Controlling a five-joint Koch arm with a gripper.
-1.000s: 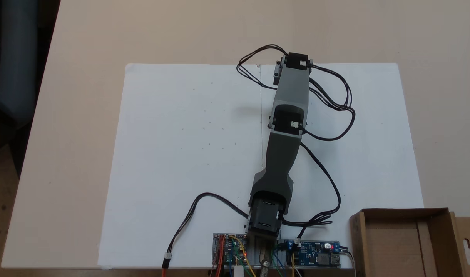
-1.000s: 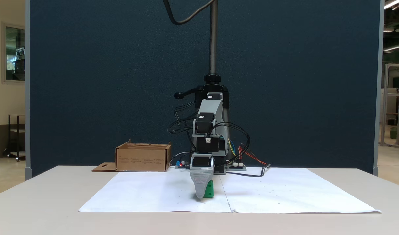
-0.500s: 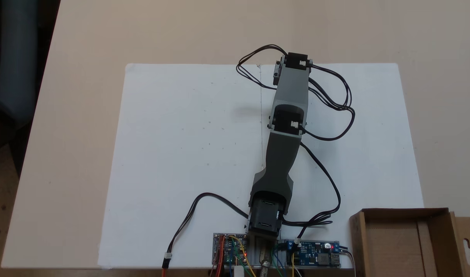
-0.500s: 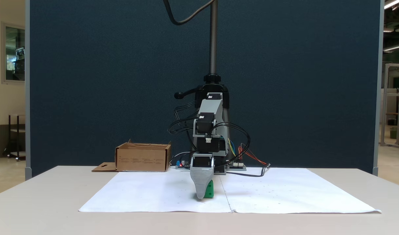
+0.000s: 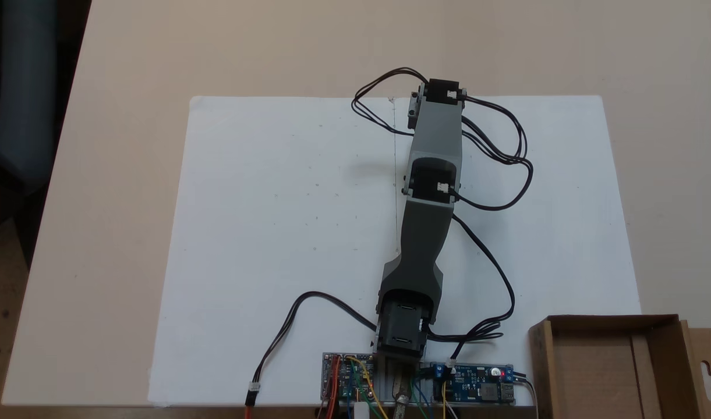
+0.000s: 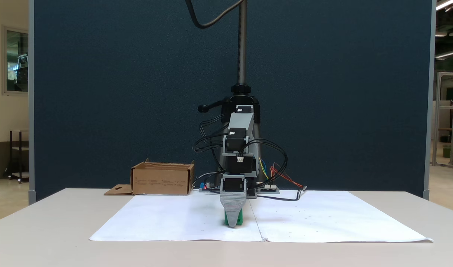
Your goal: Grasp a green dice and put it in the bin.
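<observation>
The green dice (image 6: 240, 221) rests on the white paper near the paper's front edge. Green shows on both sides of the grey finger (image 6: 233, 207) that stands in front of it. My gripper (image 6: 233, 223) points straight down with its tip at the paper, right at the dice. One jaw alone faces the camera, so whether it is open or shut cannot be told. From above, the outstretched arm (image 5: 434, 169) covers both gripper and dice. The bin, a brown cardboard box (image 5: 543, 361) (image 6: 161, 182), sits beside the arm's base.
A white paper sheet (image 5: 273, 203) covers the middle of the beige table. Circuit boards (image 5: 477, 387) and loose black cables (image 5: 506, 151) lie around the arm's base. A dark blue partition (image 6: 100, 92) stands behind the table.
The arm swung slightly, left in the view from above and right in the side view. The finger now stands centred in front of the dice instead of at its left edge.
</observation>
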